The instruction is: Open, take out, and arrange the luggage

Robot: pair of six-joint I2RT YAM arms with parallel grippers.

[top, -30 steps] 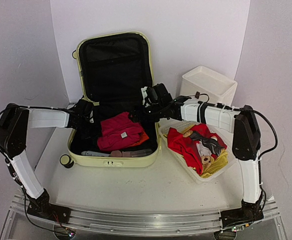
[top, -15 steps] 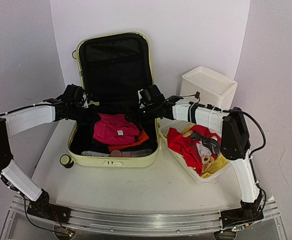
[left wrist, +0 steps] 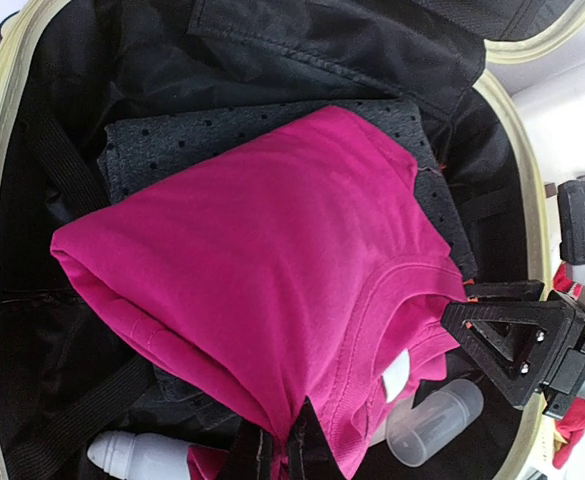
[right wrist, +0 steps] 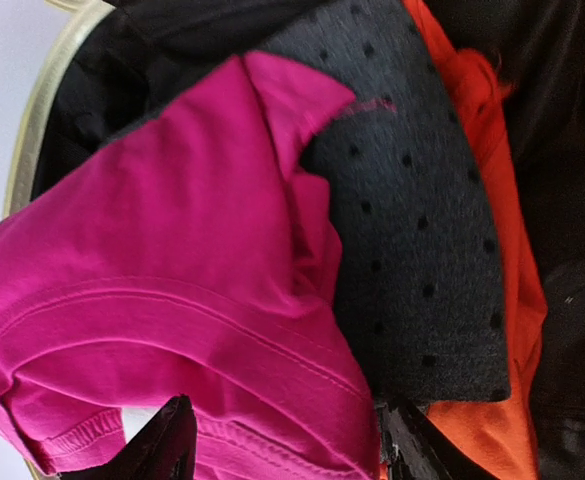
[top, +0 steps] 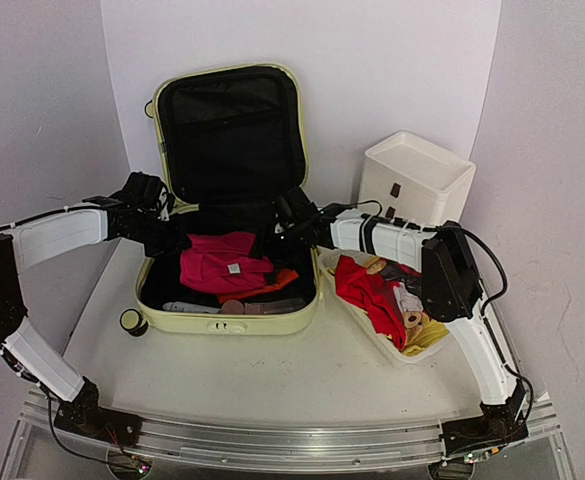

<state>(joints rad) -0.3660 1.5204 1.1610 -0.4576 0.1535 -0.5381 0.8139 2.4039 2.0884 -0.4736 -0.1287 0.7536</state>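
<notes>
The pale yellow-green luggage (top: pixel 230 322) lies open, its black-lined lid (top: pixel 230 130) upright against the wall. Inside, a folded pink shirt (top: pixel 222 265) lies on a dark dotted garment (left wrist: pixel 272 135) and an orange one (right wrist: pixel 487 240). My left gripper (left wrist: pixel 272 452) is shut on the shirt's near edge, the cloth pinched between its fingers. My right gripper (right wrist: pixel 287 455) reaches in from the right. Its jaws stand apart astride the shirt's collar side, one finger (right wrist: pixel 167 440) on the pink cloth and the other by the orange cloth.
A clear bottle (left wrist: pixel 434 420) and a white bottle (left wrist: pixel 137 455) lie along the case's front. A white mesh basket (top: pixel 357 305) of clothes sits right of the case. A white box (top: pixel 417 175) stands behind it. A black caster wheel (top: pixel 132 321) sticks out at the front left.
The pink shirt has slid left and flattened as my left gripper drew it. My right arm has reached further left into the case, and its jaws have narrowed.
</notes>
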